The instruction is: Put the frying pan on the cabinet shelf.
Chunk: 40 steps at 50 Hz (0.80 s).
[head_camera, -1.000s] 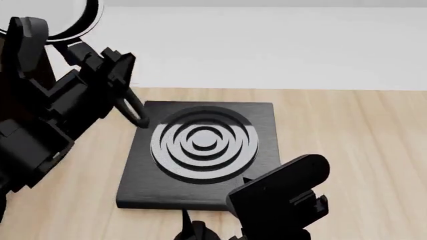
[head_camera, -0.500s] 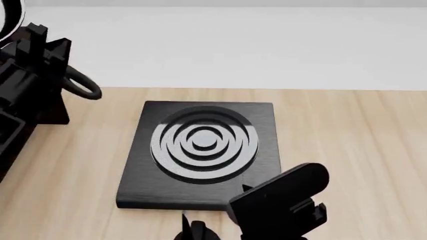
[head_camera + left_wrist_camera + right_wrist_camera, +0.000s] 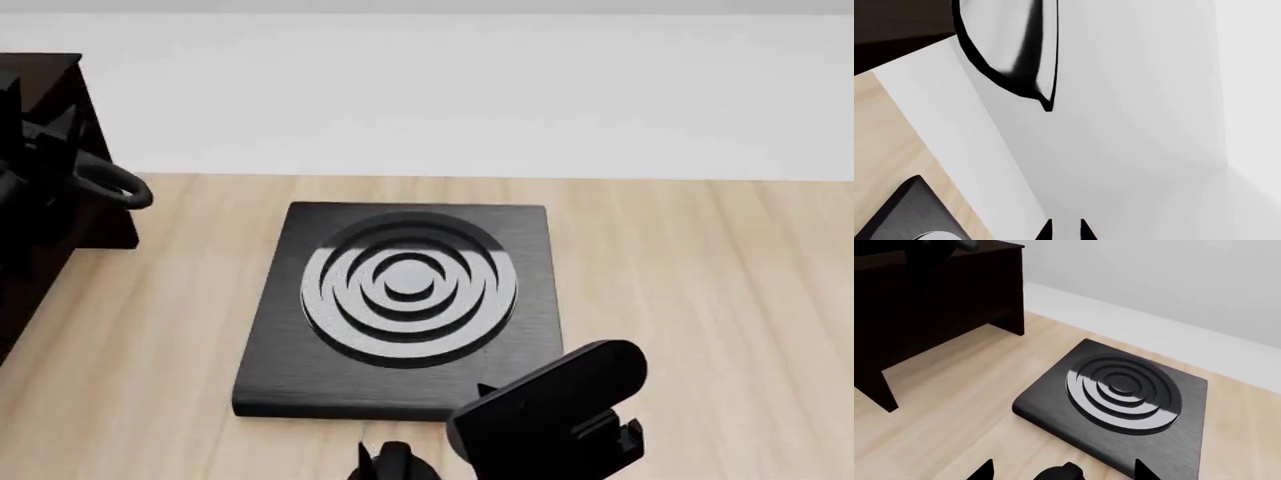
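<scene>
1. Far left of the head view: we see one cabinet (image 3: pixel 54 150), very dark brown, standing on the pale wooden table (image 3: pixel 694 280). The right wrist view shows the same cabinet (image 3: pixel 934 300) with its flat panels and a leg resting on the table (image 3: pixel 954 410).
2. In front of the cabinet, in the head view, the left arm appears only as a dark mass at the frame edge. We cannot tell whether the left gripper is spread or pressed together; in the left wrist view only two dark fingertips (image 3: pixel 1047 231) show at the frame edge.
3. One pan: its looped handle end (image 3: pixel 114 187) juts out from the dark mass toward the burner, above the table and near the cabinet's front corner. The left wrist view shows the pan (image 3: pixel 1014 45) close up, with a black body, a thin rim and a glossy white inside, held against the white wall with a strip of the cabinet beside it.
4. Centre: one square black burner plate (image 3: pixel 400 310) with concentric grey rings lies flat on the table, well apart from the cabinet. It also shows in the right wrist view (image 3: pixel 1121 400), and one corner shows in the left wrist view (image 3: pixel 907 215).
5. Right of centre, at the near edge: the right arm (image 3: pixel 554 410) hangs over the burner's near corner. The right gripper (image 3: pixel 1061 472) shows two fingertips spread wide, holding nothing.
</scene>
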Tool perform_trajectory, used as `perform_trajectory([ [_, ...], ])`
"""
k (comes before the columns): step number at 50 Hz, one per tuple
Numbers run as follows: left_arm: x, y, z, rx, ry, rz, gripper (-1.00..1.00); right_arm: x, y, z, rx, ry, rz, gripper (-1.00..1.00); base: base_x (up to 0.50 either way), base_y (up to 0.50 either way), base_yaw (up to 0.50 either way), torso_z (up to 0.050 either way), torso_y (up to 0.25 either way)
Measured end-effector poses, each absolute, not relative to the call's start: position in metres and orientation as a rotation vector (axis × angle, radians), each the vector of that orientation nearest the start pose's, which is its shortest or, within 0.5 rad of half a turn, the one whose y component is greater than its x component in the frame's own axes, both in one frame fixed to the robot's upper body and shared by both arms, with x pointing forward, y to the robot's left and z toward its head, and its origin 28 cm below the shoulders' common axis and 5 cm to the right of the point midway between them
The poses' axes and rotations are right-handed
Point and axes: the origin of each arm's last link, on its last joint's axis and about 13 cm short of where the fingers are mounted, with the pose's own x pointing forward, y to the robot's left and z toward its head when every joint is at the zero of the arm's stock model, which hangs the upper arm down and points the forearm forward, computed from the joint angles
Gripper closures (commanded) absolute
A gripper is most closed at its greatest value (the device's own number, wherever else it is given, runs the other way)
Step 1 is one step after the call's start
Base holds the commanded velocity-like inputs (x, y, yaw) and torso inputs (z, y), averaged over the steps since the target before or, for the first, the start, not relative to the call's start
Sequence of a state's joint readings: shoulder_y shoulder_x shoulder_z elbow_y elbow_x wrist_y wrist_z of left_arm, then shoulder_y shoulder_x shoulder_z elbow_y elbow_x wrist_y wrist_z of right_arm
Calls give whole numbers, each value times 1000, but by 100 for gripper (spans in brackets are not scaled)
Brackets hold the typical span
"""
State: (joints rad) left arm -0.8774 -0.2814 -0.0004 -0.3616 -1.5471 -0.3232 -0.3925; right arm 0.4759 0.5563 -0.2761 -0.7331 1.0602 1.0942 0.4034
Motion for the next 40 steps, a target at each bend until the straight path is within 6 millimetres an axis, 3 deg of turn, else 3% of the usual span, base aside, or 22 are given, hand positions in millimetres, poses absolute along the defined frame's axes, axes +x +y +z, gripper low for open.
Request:
perform_trajectory([
  [29,353,270,179,-1322,30,-69,100,197,-98,162,-135,247,515,-100,0,0,0,0,2],
  [40,351,272,173,-1373,19,-97,100,197,-97,159,-132,254,517,-100,0,0,2,0,0],
])
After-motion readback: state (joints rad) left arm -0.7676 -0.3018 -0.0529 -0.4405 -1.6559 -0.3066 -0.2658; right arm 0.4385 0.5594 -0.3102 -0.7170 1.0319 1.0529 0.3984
